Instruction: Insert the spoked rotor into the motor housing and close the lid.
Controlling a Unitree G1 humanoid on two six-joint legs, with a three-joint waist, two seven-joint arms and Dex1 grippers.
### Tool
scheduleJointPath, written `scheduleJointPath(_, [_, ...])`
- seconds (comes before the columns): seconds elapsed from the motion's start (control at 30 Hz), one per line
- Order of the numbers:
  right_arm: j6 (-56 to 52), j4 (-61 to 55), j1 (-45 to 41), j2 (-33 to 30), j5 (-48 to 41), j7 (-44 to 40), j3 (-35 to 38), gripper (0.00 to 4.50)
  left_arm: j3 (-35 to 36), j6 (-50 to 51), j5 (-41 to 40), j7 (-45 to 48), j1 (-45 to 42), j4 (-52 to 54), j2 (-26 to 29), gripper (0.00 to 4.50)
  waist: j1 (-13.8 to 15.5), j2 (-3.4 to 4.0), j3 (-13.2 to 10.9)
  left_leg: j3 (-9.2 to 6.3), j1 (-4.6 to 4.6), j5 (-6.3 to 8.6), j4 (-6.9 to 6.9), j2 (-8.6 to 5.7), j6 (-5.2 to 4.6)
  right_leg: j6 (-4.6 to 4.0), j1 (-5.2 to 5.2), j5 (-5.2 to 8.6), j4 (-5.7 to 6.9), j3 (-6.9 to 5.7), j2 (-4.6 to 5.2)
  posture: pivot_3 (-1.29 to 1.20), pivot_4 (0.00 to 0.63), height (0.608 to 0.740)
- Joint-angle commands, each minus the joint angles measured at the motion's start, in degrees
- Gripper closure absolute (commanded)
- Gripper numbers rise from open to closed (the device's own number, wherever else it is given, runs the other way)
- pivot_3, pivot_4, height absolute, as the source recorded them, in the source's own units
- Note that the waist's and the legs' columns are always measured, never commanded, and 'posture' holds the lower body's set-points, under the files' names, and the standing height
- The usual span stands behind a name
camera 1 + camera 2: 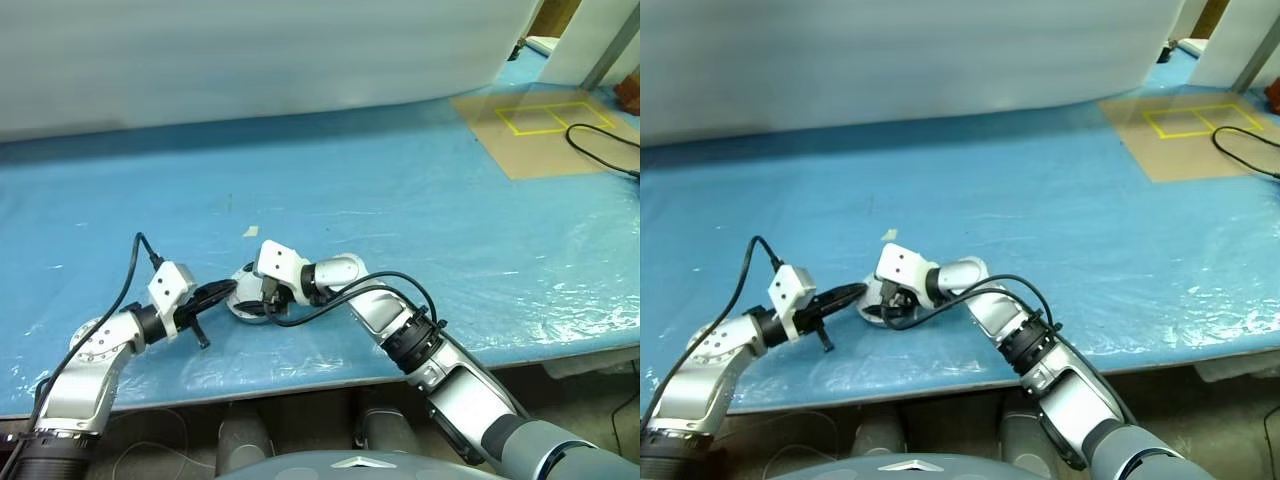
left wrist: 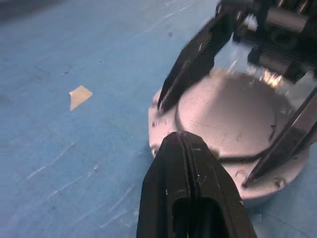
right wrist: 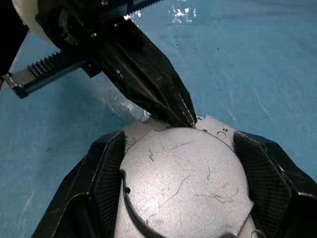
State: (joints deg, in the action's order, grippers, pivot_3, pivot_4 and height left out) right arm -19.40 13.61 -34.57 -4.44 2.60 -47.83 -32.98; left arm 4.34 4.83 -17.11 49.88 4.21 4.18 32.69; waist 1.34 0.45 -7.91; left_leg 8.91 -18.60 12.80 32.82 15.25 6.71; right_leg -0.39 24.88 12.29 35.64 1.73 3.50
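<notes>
The motor housing (image 2: 267,186) rests on the blue sheet near the table's front edge, with the lid (image 3: 183,183) lying flat on it, scratched silver face up. My right gripper (image 3: 178,141) reaches in from the right and is shut on this round silver body, one finger (image 3: 101,188) pressed to each side. From the left, my left gripper (image 2: 181,136) is shut, and its tip touches the lid's rim. The head views show both grippers meeting at the housing (image 1: 245,308). The spoked rotor is hidden.
A small tan scrap (image 1: 250,231) lies on the blue sheet just beyond the housing. A brown board with yellow tape squares (image 1: 545,125) and a black cable (image 1: 600,150) sit at the far right. The table's front edge (image 1: 300,375) runs close below the grippers.
</notes>
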Motion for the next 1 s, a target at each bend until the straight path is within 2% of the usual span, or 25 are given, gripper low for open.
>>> scheduleJointPath(0.03, [-2.5, 2.6, 1.5, -1.6, 2.6, 1.0, -0.9, 1.35, -4.0, 4.2, 1.2, 1.1, 0.9, -1.1, 0.3, 4.5, 0.2, -0.02, 0.1, -0.01, 0.0, 0.02, -0.03, -0.01, -0.04, 0.02, 0.0, 0.01, 0.0, -0.01, 0.0, 0.0, 0.15, 0.74])
scheduleJointPath(0.5, [-3.0, 2.6, 1.7, -1.0, 1.2, 0.6, -0.1, 1.35, -5.6, 7.3, -2.0, 4.1, 0.0, 0.6, -0.3, 4.5, 0.8, 0.12, 0.5, -0.1, 0.02, 0.1, -0.39, -0.21, -0.19, 0.08, 0.04, 0.05, -0.16, 0.0, 0.08, 0.0, 0.15, 0.74])
scheduleJointPath(0.67, [-7.6, 2.4, 1.4, 0.2, -1.6, 0.3, 2.5, 1.35, -5.3, 6.6, -2.9, 5.3, 0.0, 1.4, -0.1, 4.5, 0.8, 0.14, 0.5, -0.11, 0.05, 0.11, -0.6, -0.35, -0.2, 0.16, 0.05, 0.09, -0.27, -0.01, 0.21, 0.0, 0.15, 0.74])
scheduleJointPath(0.7, [-8.1, 2.4, 1.3, 0.3, -1.7, 0.4, 2.9, 0.63, -5.2, 6.6, -3.2, 5.5, 0.0, 1.5, -0.1, 4.5, 0.8, 0.14, 0.5, -0.11, 0.03, 0.11, -0.61, -0.36, -0.19, 0.17, 0.05, 0.1, -0.32, -0.01, 0.22, 0.0, 0.15, 0.74])
scheduleJointPath(0.77, [-8.3, 2.4, 1.1, 0.3, -1.8, 0.6, 3.3, 0.13, -5.2, 5.9, -3.0, 6.2, 0.0, 1.3, 0.5, 4.5, 0.9, 0.16, 0.5, -0.11, -0.06, 0.05, -0.62, -0.39, -0.09, 0.14, 0.05, 0.08, -0.46, -0.03, 0.28, 0.0, 0.15, 0.74])
scheduleJointPath(1.0, [-11.2, 1.0, 0.2, 2.1, -7.0, -0.1, 8.3, 0.06, -5.1, 4.2, -2.0, 7.6, -0.9, 0.4, 1.1, 4.5, 1.1, 0.08, 0.5, -0.1, -0.43, -0.01, -0.7, -0.63, 0.0, 0.04, 0.0, 0.01, -0.87, -0.14, 0.68, 0.0, 0.15, 0.74])
